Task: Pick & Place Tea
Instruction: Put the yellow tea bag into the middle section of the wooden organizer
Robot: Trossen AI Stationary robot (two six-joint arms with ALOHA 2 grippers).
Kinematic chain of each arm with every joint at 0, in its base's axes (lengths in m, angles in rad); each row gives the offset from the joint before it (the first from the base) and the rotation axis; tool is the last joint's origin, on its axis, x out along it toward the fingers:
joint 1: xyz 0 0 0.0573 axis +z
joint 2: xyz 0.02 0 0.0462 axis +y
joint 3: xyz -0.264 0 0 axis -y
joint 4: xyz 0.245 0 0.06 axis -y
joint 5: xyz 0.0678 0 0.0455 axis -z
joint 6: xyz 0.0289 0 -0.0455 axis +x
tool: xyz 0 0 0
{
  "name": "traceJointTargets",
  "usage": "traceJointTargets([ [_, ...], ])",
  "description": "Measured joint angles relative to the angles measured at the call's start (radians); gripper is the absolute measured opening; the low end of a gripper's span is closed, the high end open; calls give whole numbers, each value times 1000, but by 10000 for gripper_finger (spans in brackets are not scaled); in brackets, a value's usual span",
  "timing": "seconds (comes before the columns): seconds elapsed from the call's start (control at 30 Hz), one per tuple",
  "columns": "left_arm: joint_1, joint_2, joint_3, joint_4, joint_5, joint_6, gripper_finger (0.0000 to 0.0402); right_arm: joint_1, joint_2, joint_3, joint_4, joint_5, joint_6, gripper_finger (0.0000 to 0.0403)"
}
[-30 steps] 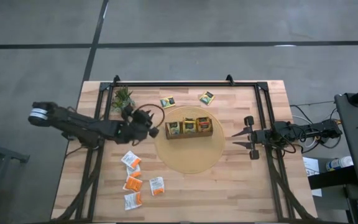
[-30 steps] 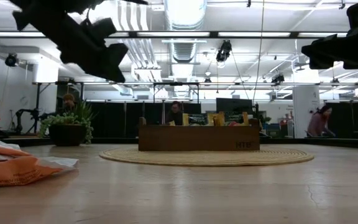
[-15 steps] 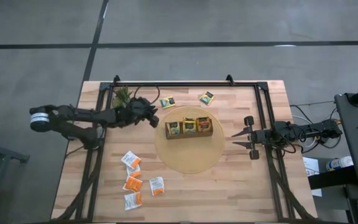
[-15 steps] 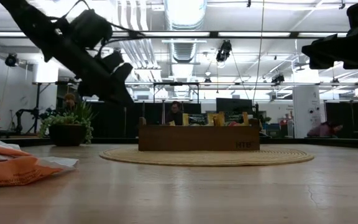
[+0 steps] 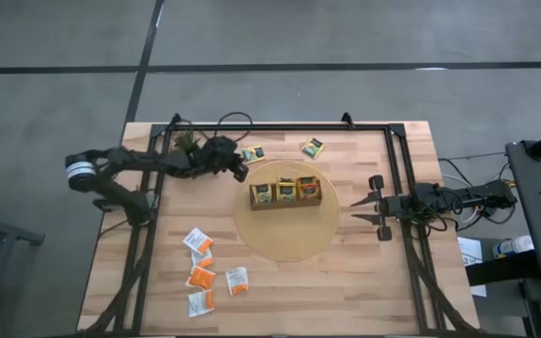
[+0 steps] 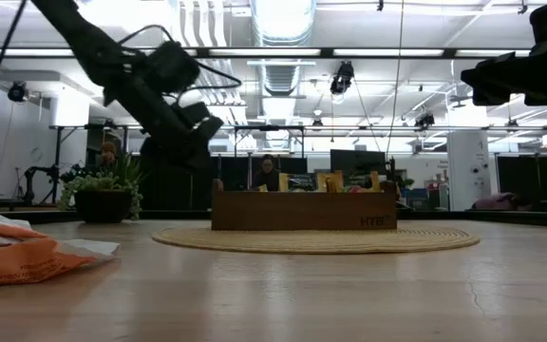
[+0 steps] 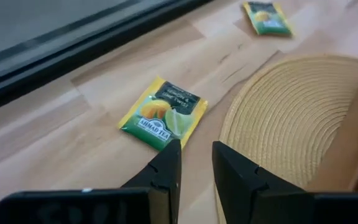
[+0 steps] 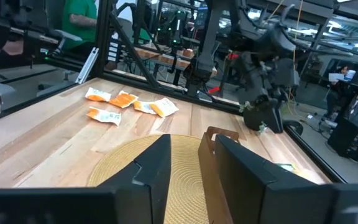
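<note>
A yellow and dark green tea sachet [image 5: 253, 153] lies flat on the table by the far edge; it also shows in the left wrist view [image 7: 162, 114]. A second one [image 5: 312, 146] lies to its right. My left gripper [image 5: 240, 170] hovers just short of the first sachet, slightly open and empty [image 7: 195, 163]. Several orange and white sachets [image 5: 207, 272] lie near the front left. The brown wooden tray [image 5: 286, 193] holds yellow sachets and stands on a round woven mat [image 5: 289, 235]. My right gripper [image 5: 353, 211] waits right of the mat, slightly open and empty.
A small green potted plant [image 5: 184, 144] stands at the far left, close behind my left arm. A black frame rail [image 5: 280, 127] runs along the far edge, with side rails [image 5: 397, 169] left and right. People show in the room beyond the table.
My left gripper has swung from beside the mat's left edge toward the table's far edge and a little to the right, ending next to the yellow and dark green sachet. Its arm has turned to lie more along the far edge. Nothing else has moved.
</note>
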Motion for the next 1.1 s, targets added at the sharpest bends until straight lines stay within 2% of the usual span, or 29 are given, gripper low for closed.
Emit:
traceJointTargets([
  [0.3,74,178,176,-149,35,86,85,0,0,0,0,0,0,121],
  [0.47,95,257,253,-166,79,141,85,0,0,0,0,0,0,128],
  [0.57,107,297,292,-164,146,163,85,0,0,0,0,0,0,130],
  [0.87,156,426,395,-276,209,183,85,0,0,0,0,0,0,119],
  [1.1,165,511,473,-321,215,222,85,0,0,0,0,0,0,117],
])
